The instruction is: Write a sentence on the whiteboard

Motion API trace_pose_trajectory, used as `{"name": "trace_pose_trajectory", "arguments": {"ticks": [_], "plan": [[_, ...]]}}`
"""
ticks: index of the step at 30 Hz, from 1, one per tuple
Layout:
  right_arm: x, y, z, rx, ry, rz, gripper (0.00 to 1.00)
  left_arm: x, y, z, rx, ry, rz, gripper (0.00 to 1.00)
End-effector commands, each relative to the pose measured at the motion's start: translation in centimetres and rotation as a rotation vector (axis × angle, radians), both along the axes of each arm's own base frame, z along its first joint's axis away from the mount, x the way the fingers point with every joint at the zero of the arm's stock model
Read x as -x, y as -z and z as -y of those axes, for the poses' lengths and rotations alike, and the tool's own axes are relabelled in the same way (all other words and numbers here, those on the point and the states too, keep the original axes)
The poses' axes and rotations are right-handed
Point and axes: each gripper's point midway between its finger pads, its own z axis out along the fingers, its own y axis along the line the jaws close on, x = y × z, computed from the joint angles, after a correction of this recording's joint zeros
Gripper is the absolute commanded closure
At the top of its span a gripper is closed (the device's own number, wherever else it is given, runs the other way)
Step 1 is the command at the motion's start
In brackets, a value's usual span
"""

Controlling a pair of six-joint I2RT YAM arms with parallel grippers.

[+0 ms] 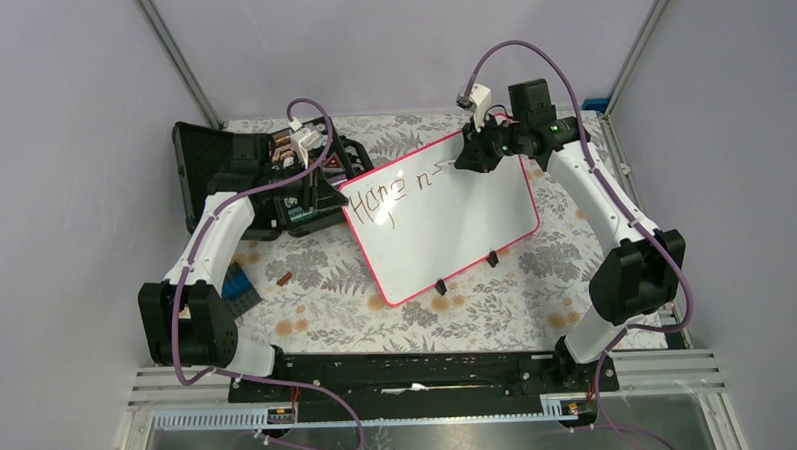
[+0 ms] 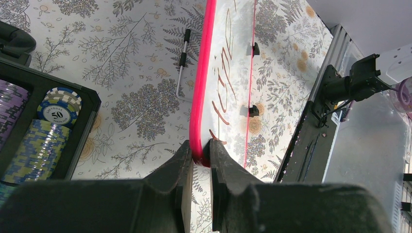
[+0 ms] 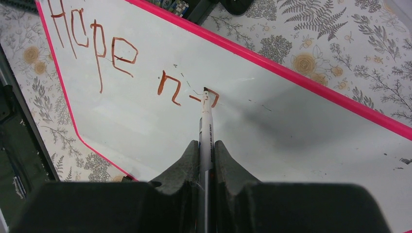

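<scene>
The whiteboard [image 1: 444,223] lies tilted on the flowered table, white with a pink rim [image 2: 199,97]. Brownish writing on it [image 3: 97,43] reads "Hope n" plus part of a further letter, which is as much of the sentence as shows. My left gripper [image 2: 200,151] is shut on the board's rim at its left corner [image 1: 345,192]. My right gripper [image 3: 207,144] is shut on a white marker [image 3: 206,126]. The marker's tip [image 3: 206,91] rests on the board at the last stroke, below the board's far edge [image 1: 462,163].
A black case [image 1: 237,161] with poker chips [image 2: 53,111] sits left of the board. Two black clips [image 1: 466,273] line the board's near edge. A metal stand leg shows behind the board. Blue and brown bits [image 1: 242,285] lie near the left arm.
</scene>
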Motion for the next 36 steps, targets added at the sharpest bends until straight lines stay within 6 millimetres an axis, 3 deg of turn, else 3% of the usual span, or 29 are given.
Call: {"name": "trace_pose_trajectory", "arguments": {"ticks": [1,13,36], "plan": [[0.0,-0.6,-0.7,-0.007,-0.023,0.029,1.0,-0.8,-1.0,0.4,-0.015,0.035,0.099,1.0],[1.7,1.5,-0.2,0.014,-0.038,-0.01,1.0,-0.8,-0.9,0.4,-0.017,0.033,0.096,1.0],[0.6,0.6,2.4,0.056,0.023,0.043,1.0,-1.0,-1.0,0.3,-0.021,0.03,0.1,1.0]]}}
